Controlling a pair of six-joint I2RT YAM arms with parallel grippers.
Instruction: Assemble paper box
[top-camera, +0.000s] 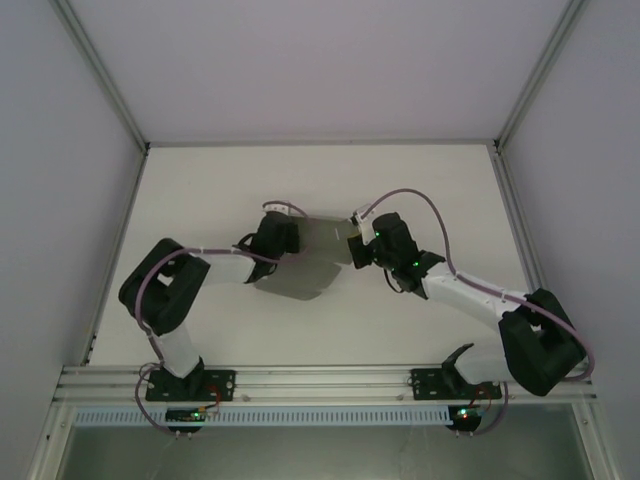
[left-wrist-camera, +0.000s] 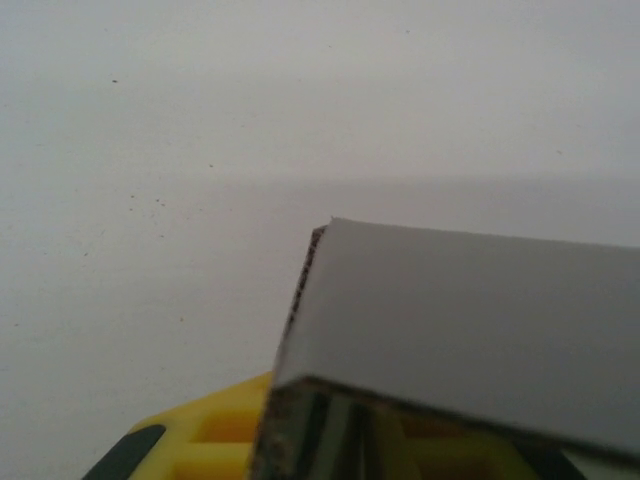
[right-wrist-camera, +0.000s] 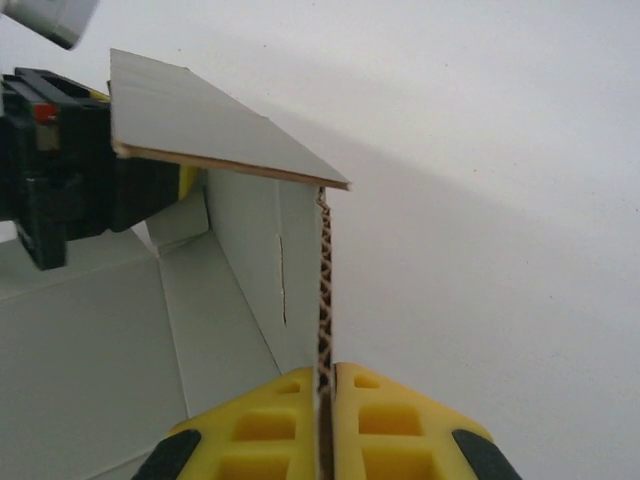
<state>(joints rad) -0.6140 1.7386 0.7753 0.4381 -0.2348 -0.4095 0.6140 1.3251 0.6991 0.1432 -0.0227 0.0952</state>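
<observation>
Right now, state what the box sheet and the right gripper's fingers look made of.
The paper box: corrugated cardboard with matte grey faces; its cut edge shows a brown fluted core. The right gripper, shut on that edge, has fingers of matte yellow, probably moulded or printed plastic, judging by their recessed pockets.

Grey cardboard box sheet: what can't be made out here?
- Left wrist: the grey cardboard box sheet covers the left gripper's yellow fingers; jaw state unreadable.
- Top external: both wrists hide the sheet's side edges; folds too small.
- Right wrist: right gripper clamps one flap; frame edge cuts off the rest.
</observation>
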